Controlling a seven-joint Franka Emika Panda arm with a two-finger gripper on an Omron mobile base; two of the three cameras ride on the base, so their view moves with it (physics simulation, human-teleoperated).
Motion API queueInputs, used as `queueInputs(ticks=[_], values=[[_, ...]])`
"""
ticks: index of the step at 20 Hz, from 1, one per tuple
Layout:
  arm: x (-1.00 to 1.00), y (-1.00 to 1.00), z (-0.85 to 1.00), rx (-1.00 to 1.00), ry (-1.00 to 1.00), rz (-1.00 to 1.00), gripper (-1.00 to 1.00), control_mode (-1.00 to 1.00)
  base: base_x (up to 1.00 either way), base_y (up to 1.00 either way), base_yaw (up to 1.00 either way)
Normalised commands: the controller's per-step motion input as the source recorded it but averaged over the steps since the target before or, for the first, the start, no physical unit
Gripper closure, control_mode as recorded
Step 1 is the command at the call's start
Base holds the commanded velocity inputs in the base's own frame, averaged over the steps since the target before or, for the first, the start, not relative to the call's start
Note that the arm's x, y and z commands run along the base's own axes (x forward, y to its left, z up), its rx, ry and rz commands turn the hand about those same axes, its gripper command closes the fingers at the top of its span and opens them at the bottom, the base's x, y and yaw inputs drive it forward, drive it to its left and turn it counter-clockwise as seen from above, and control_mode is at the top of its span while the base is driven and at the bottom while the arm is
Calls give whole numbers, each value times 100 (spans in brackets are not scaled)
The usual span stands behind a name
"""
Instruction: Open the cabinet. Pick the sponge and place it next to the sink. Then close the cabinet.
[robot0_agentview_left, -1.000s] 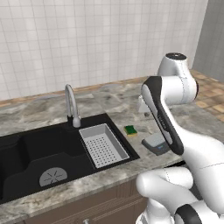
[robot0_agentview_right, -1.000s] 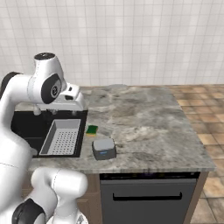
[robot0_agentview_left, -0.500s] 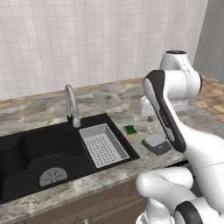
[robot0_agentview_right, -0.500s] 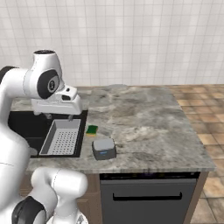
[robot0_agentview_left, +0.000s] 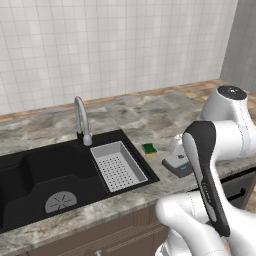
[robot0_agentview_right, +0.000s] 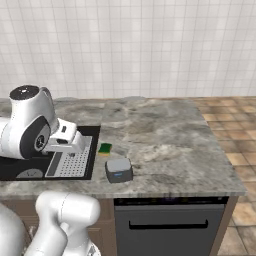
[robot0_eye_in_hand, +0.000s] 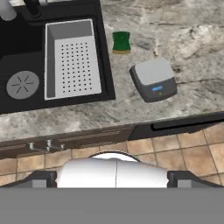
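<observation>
Counter (robot0_agentview_right: 165, 145), marbled stone, lies well below gripper.
Sink (robot0_agentview_left: 45, 175), black, sits below and to one side, white strainer tray (robot0_eye_in_hand: 72, 59) in it.
Gripper jaws spread wide, holding nothing.
Grey box (robot0_eye_in_hand: 154, 79) rests near sponge.
Sponge (robot0_eye_in_hand: 121, 42), green, lies on counter just beside sink, apart from gripper.
Risk, judged: cabinet stays open if arm swing misjudges door; low swing could knock box or sponge.
</observation>
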Motion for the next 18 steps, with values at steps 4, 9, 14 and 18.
queueInputs(ticks=[4,9,14,18], values=[[-85,0,3,0,-11,0,-100,-100,0,0,0],[-8,0,1,0,0,0,-100,-100,0,0,0],[0,0,0,0,0,0,-100,-100,0,0,0],[0,0,0,0,0,0,-100,-100,0,0,0]])
